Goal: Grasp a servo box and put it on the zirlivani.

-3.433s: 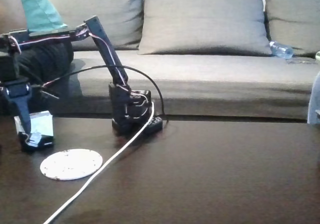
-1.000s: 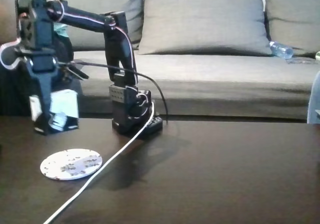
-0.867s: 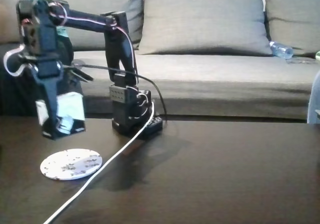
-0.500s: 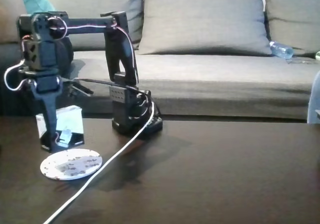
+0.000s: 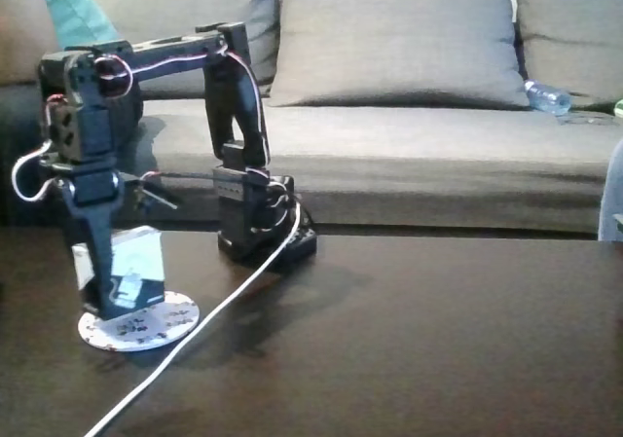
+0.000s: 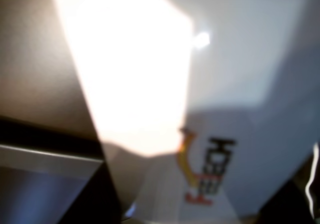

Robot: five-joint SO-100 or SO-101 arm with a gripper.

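1. Lowering step: gripper point(image 5: 97, 296) hangs at far left of the fixed view, fingers clamped on the servo box point(image 5: 131, 262), which sits between them, tilted.
2. Zirlivani point(image 5: 146, 322) lies directly under the fingertips; box's bottom edge looks at or just touching the disc, contact unclear.
3. Wrist view: box face point(image 6: 235, 134) fills the frame, blurred.
4. Do it well: level the box, settle it flat inside the disc rim, then let go; avoid the white cable point(image 5: 209, 310) right of the fingers.

Arm point(image 5: 165, 53) bent over — jaws clamped
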